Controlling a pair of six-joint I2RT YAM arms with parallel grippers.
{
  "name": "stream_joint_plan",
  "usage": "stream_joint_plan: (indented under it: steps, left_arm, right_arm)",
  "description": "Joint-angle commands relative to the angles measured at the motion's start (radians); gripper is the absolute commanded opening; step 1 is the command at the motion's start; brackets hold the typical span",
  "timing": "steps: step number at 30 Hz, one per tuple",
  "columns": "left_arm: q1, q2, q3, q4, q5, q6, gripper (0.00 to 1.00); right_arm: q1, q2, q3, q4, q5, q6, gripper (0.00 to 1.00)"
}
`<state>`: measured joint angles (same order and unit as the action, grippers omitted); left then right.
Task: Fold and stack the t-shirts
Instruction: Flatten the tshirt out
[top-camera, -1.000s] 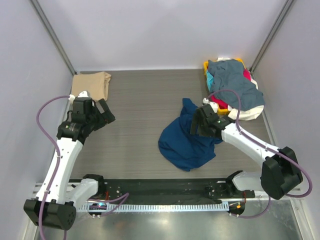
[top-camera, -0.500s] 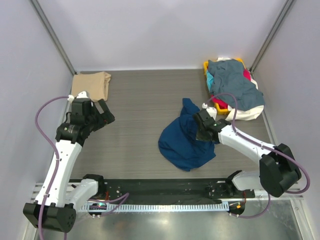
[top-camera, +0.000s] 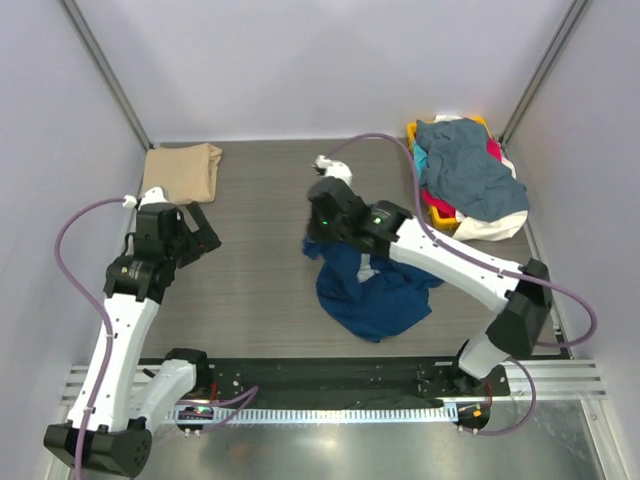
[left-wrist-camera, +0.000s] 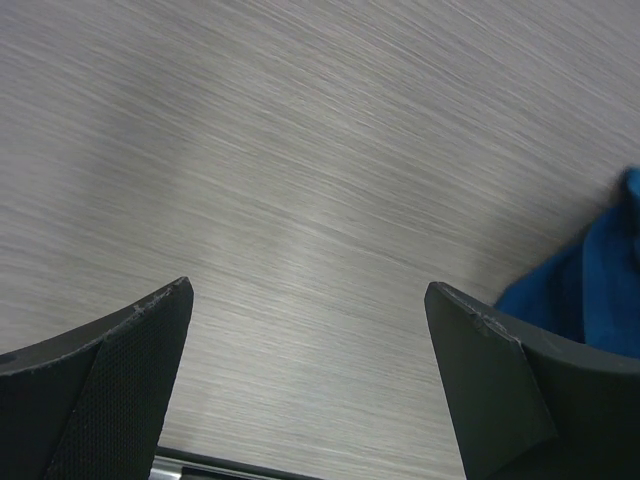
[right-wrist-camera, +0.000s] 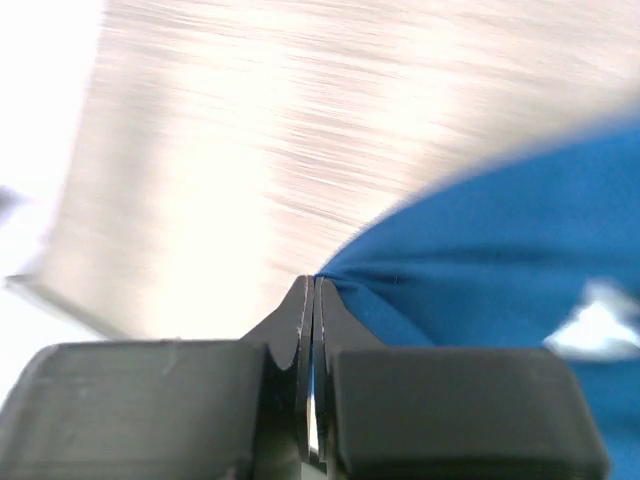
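At the far-left corner of the table (top-camera: 265, 200) lies the tan t-shirt (top-camera: 182, 170), folded into a neat block and touching nothing else. Just in front of it hangs the left gripper (top-camera: 203, 232), angled toward the middle of the table. In its wrist view, the left gripper (left-wrist-camera: 305, 300) has its fingers spread wide with only bare wood grain between them. The navy t-shirt (left-wrist-camera: 590, 290) shows at the right edge of that view.

Near the centre of the table, the navy t-shirt (top-camera: 375, 290) sits in a crumpled mound, with one edge drawn up and out to the left. The right gripper (top-camera: 318, 240) has that edge. The right arm reaches across the cloth from the right side, and its lilac cable (top-camera: 375, 140) arcs over the table behind it. In the right wrist view, the right gripper (right-wrist-camera: 313, 290) has its fingers pressed together on a fold of the navy t-shirt (right-wrist-camera: 480, 250). A pale patch on the cloth shows at the right of that view, but it is too blurred to read.

At the far-right corner is the heap of t-shirts (top-camera: 465, 180), unfolded, with a slate-blue one (top-camera: 470, 165) draped over the top. Red (top-camera: 440, 208) and white (top-camera: 495, 228) show beneath it, and yellow (top-camera: 413, 132) shows at the far edge. The heap lies well apart from the navy shirt.
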<state>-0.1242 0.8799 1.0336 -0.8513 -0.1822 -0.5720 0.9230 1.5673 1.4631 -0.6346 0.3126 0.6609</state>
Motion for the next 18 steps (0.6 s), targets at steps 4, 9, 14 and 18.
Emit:
stream_joint_plan:
  steps: [4, 9, 14, 18]
  left_arm:
    - [-0.003, -0.084, 0.04, -0.058, -0.175, -0.026, 1.0]
    - [-0.003, -0.075, 0.022, -0.091, -0.148, -0.101, 1.0]
    - [-0.003, -0.045, -0.087, -0.029, -0.068, -0.193, 1.0]
    - [-0.003, 0.02, -0.177, 0.052, -0.004, -0.253, 0.96]
  right_arm:
    - [0.083, 0.207, 0.261, 0.014, -0.102, -0.092, 0.81]
    - [0.018, 0.098, 0.068, -0.051, 0.131, -0.047, 1.0]
    - [-0.145, -0.136, -0.202, -0.008, 0.132, -0.007, 1.0]
    - [-0.176, -0.277, -0.329, -0.01, 0.109, 0.009, 1.0]
